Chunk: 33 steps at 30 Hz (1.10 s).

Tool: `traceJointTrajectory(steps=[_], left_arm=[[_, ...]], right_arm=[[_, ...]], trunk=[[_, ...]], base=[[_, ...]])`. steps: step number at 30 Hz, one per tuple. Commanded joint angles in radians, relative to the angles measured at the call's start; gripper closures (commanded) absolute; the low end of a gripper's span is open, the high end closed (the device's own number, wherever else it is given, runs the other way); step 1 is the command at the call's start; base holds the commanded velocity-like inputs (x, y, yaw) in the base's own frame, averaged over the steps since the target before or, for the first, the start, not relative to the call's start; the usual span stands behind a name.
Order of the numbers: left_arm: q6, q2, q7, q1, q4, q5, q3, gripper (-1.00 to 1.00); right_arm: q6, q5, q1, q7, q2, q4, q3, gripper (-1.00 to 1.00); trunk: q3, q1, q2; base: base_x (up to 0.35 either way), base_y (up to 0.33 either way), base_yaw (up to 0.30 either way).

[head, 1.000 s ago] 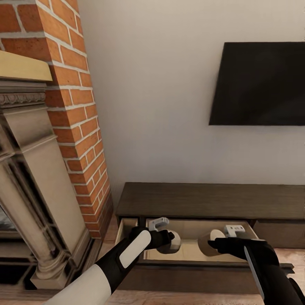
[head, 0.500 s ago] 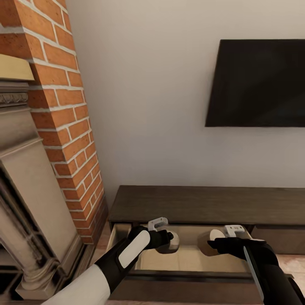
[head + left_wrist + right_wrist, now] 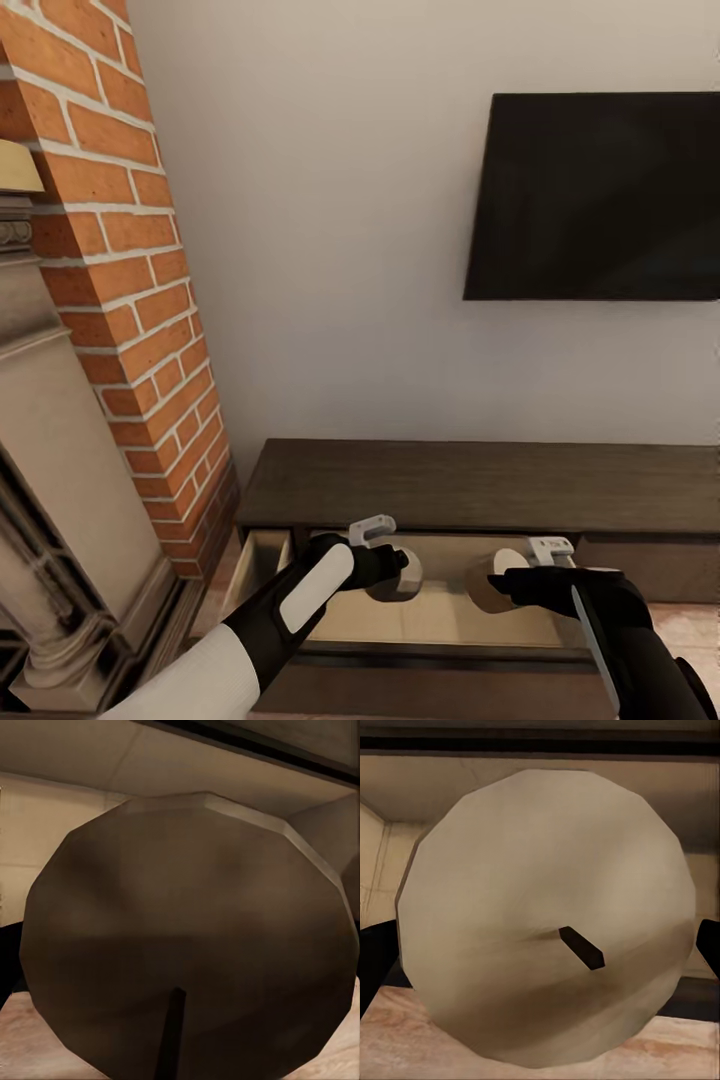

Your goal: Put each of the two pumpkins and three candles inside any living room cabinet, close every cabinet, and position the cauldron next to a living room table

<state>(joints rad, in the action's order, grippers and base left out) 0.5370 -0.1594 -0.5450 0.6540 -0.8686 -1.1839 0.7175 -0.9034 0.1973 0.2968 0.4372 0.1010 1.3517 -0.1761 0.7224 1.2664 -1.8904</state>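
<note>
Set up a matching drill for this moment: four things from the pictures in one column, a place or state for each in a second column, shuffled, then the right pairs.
Things:
1. left gripper
2. right gripper
3. cabinet drawer
4. television

Places or states:
A. pulled open, pale wood inside
B. dark screen on the white wall
C. holds a candle whose pale top faces the right wrist camera
D. holds a candle seen dark brown from the left wrist camera

Pairs: 1-D, 2-C, 3-A, 4-B
</note>
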Motion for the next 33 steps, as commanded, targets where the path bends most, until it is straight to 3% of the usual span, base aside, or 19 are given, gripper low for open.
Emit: traceJointTrajectory(steps=[1,6,8,13,17,21,27,29,33], left_arm=[[0.000,0.001,-0.009,0.001,-0.001,-0.006,0.002,1.00],[0.001,0.001,-0.011,0.001,0.008,-0.004,0.002,1.00],[0.001,-0.001,-0.010,0.013,0.034,0.001,0.002,1.00],[0.019,-0.010,-0.013,0.073,0.160,-0.001,0.004,1.00],[0.020,-0.012,-0.010,0.083,0.221,-0.003,0.007,1.00],[0.020,-0.013,-0.008,0.085,0.247,-0.003,0.014,1.00],[0.010,-0.014,0.043,0.085,0.311,-0.004,0.067,1.00],[-0.023,-0.014,0.085,0.086,0.357,-0.001,0.086,1.00],[-0.084,-0.011,0.111,0.087,0.435,0.001,0.101,1.00]], right_arm=[[-0.004,0.002,0.001,0.011,0.000,0.001,-0.001,1.00],[-0.003,0.001,0.001,0.011,-0.001,-0.002,0.000,1.00],[-0.003,0.001,0.012,-0.034,-0.011,-0.057,0.010,1.00],[0.003,-0.001,0.096,-0.151,-0.087,-0.223,0.017,1.00],[0.052,0.000,0.143,-0.180,-0.125,-0.336,0.027,1.00],[0.071,-0.001,0.157,-0.196,-0.150,-0.374,0.034,1.00],[0.084,-0.001,0.163,-0.207,-0.169,-0.391,0.039,1.00],[0.128,-0.001,0.164,-0.208,-0.173,-0.393,0.039,1.00],[0.194,0.000,0.165,-0.209,-0.179,-0.395,0.039,1.00]], trunk=[[0.001,0.000,0.000],[0.001,0.000,0.000],[0.001,0.000,0.000],[0.001,0.000,0.000],[0.001,0.000,0.000],[0.001,0.000,0.000],[0.001,0.000,0.000],[0.001,0.000,0.000],[0.001,0.000,0.000]], base=[[0.000,-0.053,0.000],[0.003,-0.043,0.000],[0.009,-0.046,0.000],[0.002,-0.012,0.000],[0.001,-0.003,0.000],[0.000,0.000,0.000],[0.000,0.000,0.000],[0.000,0.000,0.000],[0.000,0.000,0.000]])
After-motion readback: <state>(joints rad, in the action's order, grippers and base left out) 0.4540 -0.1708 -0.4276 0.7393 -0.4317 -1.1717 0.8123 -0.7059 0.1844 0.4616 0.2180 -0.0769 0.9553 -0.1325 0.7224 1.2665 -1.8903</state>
